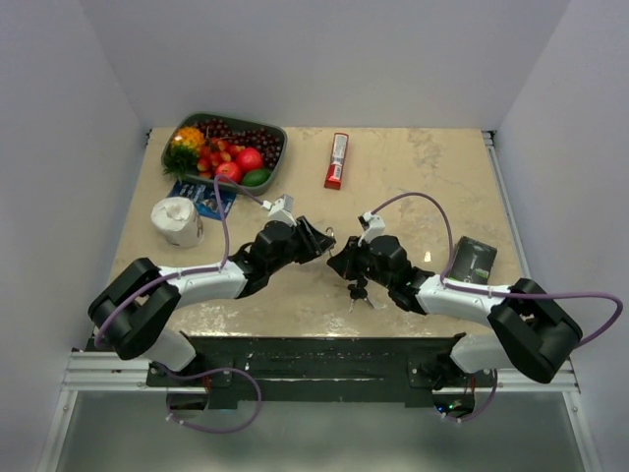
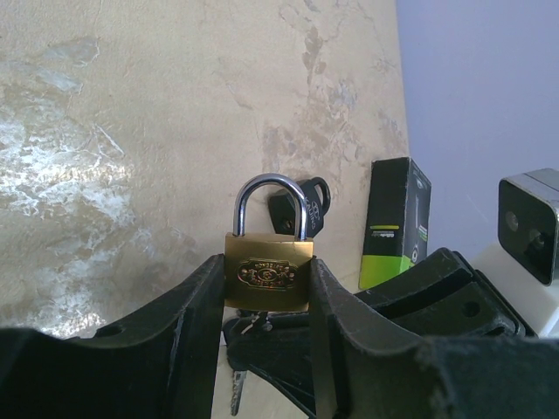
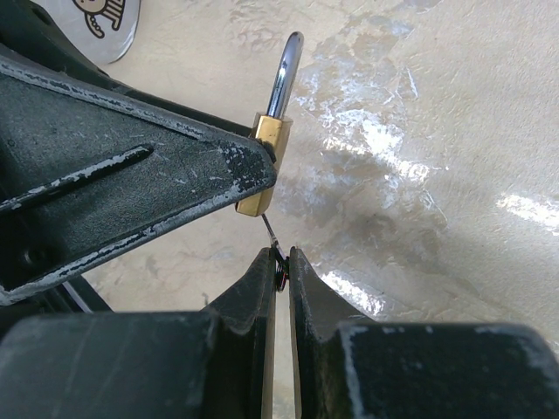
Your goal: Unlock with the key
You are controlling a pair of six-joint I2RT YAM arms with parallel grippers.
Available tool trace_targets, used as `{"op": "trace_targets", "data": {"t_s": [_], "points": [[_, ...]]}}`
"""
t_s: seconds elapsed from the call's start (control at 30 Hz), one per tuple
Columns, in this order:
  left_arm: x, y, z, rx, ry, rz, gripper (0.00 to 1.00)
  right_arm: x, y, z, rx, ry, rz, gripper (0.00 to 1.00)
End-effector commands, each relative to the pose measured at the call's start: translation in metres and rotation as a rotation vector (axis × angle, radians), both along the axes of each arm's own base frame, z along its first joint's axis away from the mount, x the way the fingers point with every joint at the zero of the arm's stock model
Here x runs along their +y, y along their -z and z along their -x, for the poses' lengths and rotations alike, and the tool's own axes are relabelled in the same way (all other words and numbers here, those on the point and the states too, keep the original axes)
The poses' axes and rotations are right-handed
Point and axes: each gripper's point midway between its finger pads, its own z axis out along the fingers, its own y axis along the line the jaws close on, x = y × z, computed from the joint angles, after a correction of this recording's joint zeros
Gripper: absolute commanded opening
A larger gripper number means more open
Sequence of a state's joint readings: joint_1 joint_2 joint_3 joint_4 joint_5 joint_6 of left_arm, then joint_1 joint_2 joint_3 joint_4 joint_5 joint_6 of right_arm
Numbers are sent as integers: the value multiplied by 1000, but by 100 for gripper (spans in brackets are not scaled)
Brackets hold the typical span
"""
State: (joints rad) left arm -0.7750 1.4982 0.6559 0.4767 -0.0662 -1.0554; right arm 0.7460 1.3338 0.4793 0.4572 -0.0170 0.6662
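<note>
My left gripper (image 2: 266, 281) is shut on a small brass padlock (image 2: 268, 272) and holds it above the table with the silver shackle up and both shackle legs seated in the body. My right gripper (image 3: 279, 264) is shut on the black head of a key (image 3: 279, 272). Its thin blade runs up to the underside of the padlock (image 3: 266, 140). The rest of the key bunch (image 1: 359, 292) hangs below the right gripper (image 1: 344, 262), and one blade shows in the left wrist view (image 2: 237, 388). The two grippers meet at mid-table, with the left gripper (image 1: 320, 242) on the left.
A black padlock-like object (image 2: 304, 202) lies behind the brass one. A black-and-green box (image 1: 475, 261) stands to the right. At the back are a fruit tray (image 1: 277, 133) and a red tube (image 1: 337, 160). A white paper roll and a blue packet (image 1: 202, 198) are at the left.
</note>
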Motion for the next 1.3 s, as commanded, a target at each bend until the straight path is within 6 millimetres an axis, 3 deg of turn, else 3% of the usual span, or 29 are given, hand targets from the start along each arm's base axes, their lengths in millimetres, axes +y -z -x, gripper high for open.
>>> {"op": "trace_targets", "data": {"t_s": [0.0, 0.27, 0.5, 1.27], "points": [[-3, -26, -2, -74, -6, 47, 0, -1, -23, -13, -49, 54, -42, 0], [-5, -20, 1, -70, -4, 31, 0, 2, -30, -16, -66, 55, -62, 0], [-5, -14, 3, -87, -11, 10, 0, 4, -48, -22, -99, 72, -92, 0], [-16, 20, 25, -101, -3, -105, 0, 10, -61, -29, -117, 77, -141, 0]]}}
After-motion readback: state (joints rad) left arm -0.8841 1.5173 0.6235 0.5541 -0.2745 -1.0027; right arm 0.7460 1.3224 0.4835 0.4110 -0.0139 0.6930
